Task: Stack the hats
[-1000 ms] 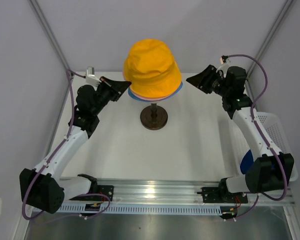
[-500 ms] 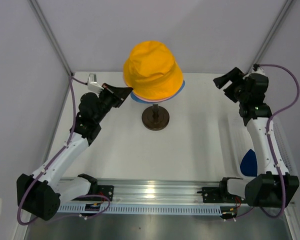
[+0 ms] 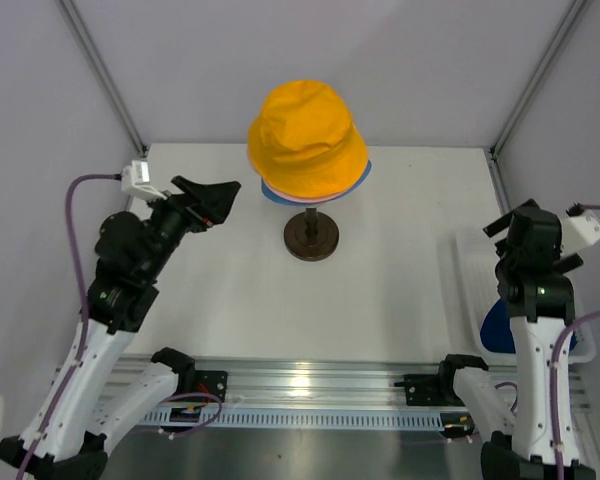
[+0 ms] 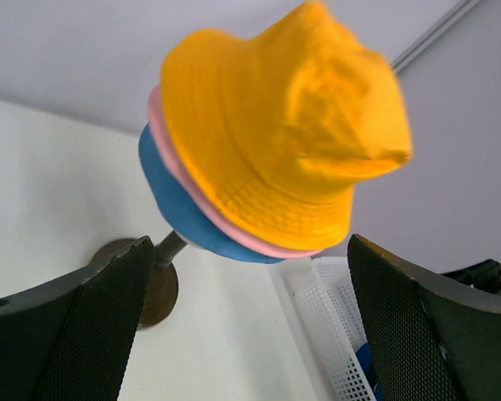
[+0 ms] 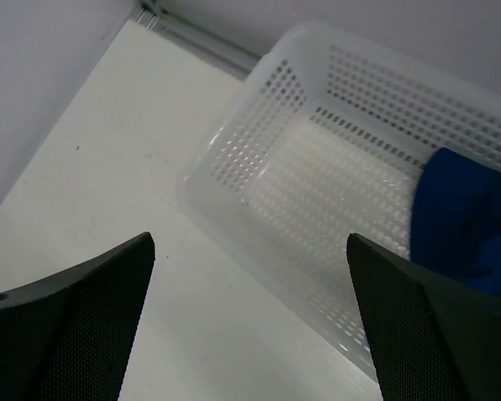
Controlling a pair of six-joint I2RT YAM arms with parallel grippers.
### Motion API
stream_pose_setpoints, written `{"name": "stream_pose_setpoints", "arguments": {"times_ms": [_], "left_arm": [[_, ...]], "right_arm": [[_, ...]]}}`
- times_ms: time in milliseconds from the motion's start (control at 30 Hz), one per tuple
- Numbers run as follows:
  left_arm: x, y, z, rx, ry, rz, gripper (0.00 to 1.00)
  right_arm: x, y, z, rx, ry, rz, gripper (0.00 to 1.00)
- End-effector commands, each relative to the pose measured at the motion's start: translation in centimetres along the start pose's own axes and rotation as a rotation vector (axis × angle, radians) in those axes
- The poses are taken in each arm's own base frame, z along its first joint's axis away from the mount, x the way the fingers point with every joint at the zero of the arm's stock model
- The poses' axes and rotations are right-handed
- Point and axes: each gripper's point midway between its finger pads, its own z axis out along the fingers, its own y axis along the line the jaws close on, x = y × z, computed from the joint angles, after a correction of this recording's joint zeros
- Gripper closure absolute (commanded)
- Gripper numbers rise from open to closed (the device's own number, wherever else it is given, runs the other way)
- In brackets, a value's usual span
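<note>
Left wrist, stacked hats [image 4: 275,142] beyond wide-spread jaws, untouched

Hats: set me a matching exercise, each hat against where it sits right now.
Things:
1. yellow hat
2. pink hat
3. light blue hat
4. navy hat

Places:
A. in the basket
B. bottom of the stack
C. top of the stack
D. middle of the stack

Pairs: 1-C, 2-D, 3-B, 4-A
</note>
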Motion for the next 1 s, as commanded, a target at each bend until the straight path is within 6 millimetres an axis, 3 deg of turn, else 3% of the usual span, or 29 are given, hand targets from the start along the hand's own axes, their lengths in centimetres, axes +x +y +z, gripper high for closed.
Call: {"name": "stream_pose_setpoints", "arguments": {"times_ms": [0, 100, 233, 300, 433, 567, 733, 800, 900, 967], "left_arm": [[-0.3, -0.2, -2.4, 0.003, 0.029, 0.149, 0.00], [1.3, 0.8, -2.5, -0.004, 0.069, 0.149, 0.01], [3.7, 2.1, -1.9, -0.009, 0.137, 0.144, 0.01], [4.5, 2.2, -1.7, 0.001, 0.169, 0.144, 0.01], [5.1, 2.6, -1.6, -0.003, 0.187, 0.150, 0.01], [5.1, 2.8, -1.6, -0.005, 0.184, 0.150, 0.00], [5.6, 3.1, -1.6, -0.007, 0.194, 0.149, 0.01], [5.5, 3.1, -1.6, -0.009, 0.190, 0.151, 0.01], [5.6, 3.1, -1.5, -0.007, 0.189, 0.149, 0.00], [5.7, 3.2, -1.5, -0.010, 0.193, 0.150, 0.00]], "right_arm": [[-2.6, -6.6, -4.2, 0.207, -0.143, 0.093, 0.01], [-1.5, -8.5, -5.4, 0.265, -0.133, 0.185, 0.01], [1.6, -10.4, -4.9, 0.400, -0.032, 0.179, 0.01], [2.6, -10.2, -4.3, 0.418, 0.007, 0.171, 0.01], [4.5, -10.4, -3.0, 0.472, 0.063, 0.140, 0.01], [6.5, -9.3, -1.3, 0.404, 0.116, 0.086, 0.01], [9.2, -10.8, -0.1, 0.460, 0.163, 0.024, 0.04], [9.1, -11.0, 0.1, 0.475, 0.144, 0.030, 0.06], [8.2, -10.3, 0.6, 0.435, 0.100, 0.029, 0.26], [8.2, -10.1, 1.2, 0.416, 0.090, 0.005, 0.48]]}}
